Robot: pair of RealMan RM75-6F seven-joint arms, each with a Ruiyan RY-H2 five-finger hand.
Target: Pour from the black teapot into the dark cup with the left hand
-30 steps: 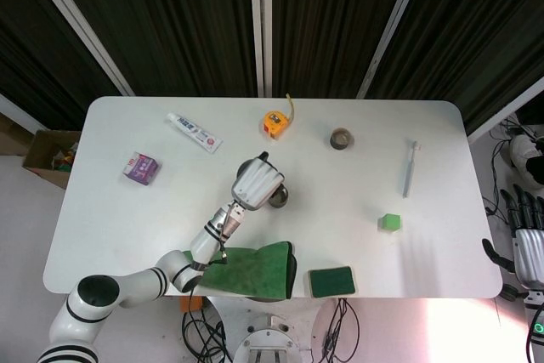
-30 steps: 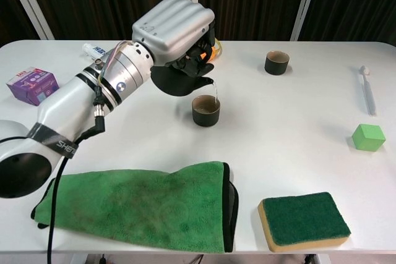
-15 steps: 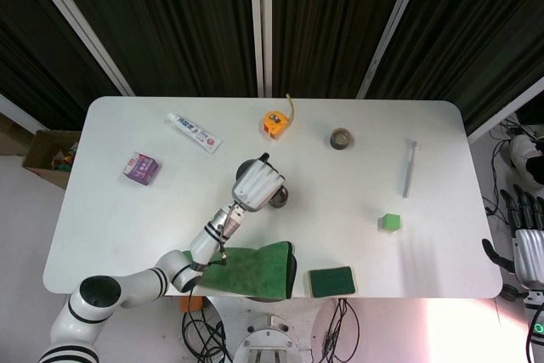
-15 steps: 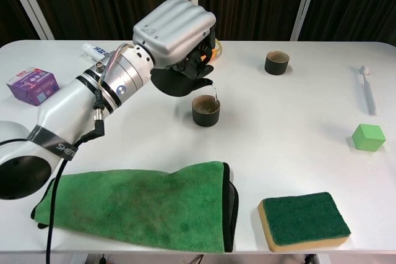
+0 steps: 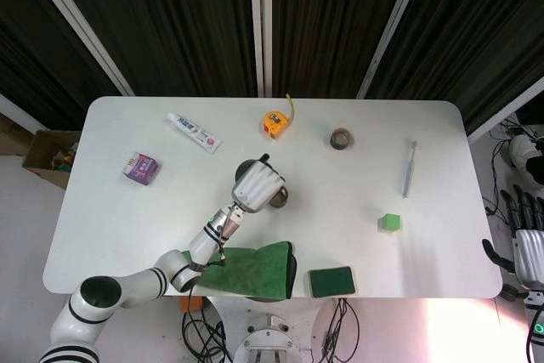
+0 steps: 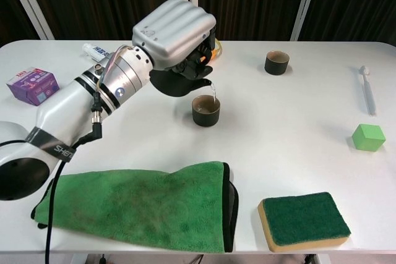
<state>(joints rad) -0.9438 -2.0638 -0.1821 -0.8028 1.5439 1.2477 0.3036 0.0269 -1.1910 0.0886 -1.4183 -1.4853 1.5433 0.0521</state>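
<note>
While the fingers (image 6: 197, 61) of the left hand (image 6: 175, 30) grasp the tilted teapot (image 6: 179, 82), only the chest view shows liquid falling into the cup (image 6: 205, 110). Only the head view shows the right hand (image 5: 529, 244), beside the bench (image 5: 442, 150), fingers released. Some writing on the left arm is legible.

Smooth silver plastic left hand (image 6: 175, 29), matt black teapot (image 6: 179, 82), fuzzy green cloth (image 6: 142, 205), coarse sponge (image 6: 303, 219), glossy white table (image 6: 297, 134)
</note>
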